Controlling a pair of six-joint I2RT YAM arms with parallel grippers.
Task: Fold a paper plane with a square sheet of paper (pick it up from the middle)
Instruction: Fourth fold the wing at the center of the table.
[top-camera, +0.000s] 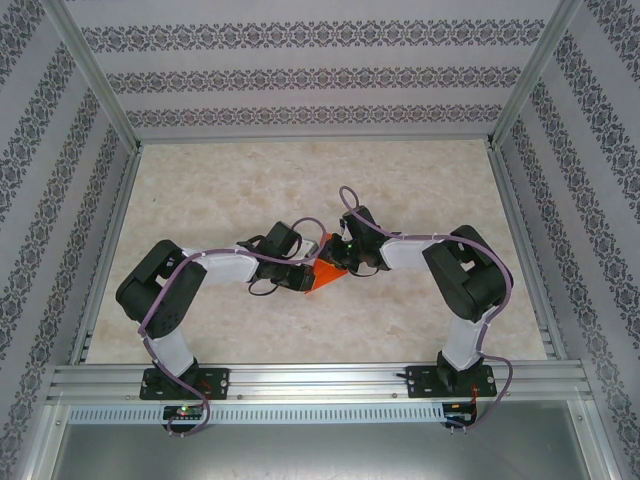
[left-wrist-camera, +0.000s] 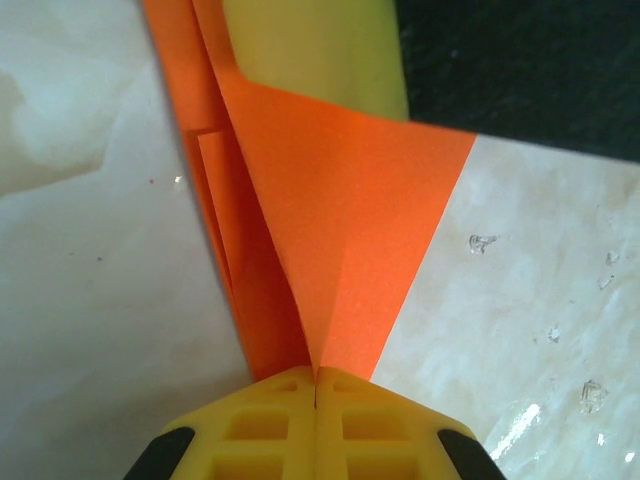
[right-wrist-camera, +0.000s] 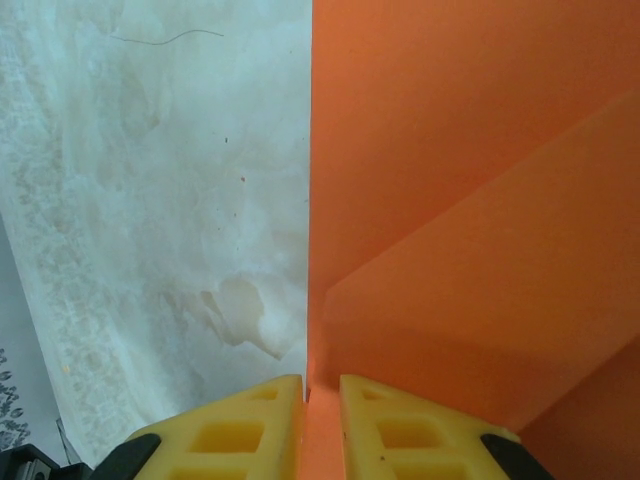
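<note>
**Top external view: one orange sheet, one of two end effectors clamped on it**

One sheet of thin bright orange paper (top-camera: 325, 278) sits over the middle of the pale marbled worktop (top-camera: 250, 180), between two black-and-white arms that reach inward from either side. From above it reads as a small creased triangle, partly covered by the wrists. I cannot tell whether it rests on the surface or is lifted.

Two end effectors are at it, each with two yellow plastic fingers. The left end effector (top-camera: 306, 278) is clenched on the sheet. In the left wrist view its fingers (left-wrist-camera: 270, 420) meet with no gap, and a narrow point of paper runs into the seam between them. From there the paper fans upward as a triangular flap, with a sharp crease on its left and more folded layers beside it.

The right end effector (top-camera: 342, 264) is part open over the sheet. In the right wrist view a thin strip of orange fills the slim gap between its fingers (right-wrist-camera: 240, 420). Beyond them the paper shows a straight left edge and one diagonal fold line.
</note>
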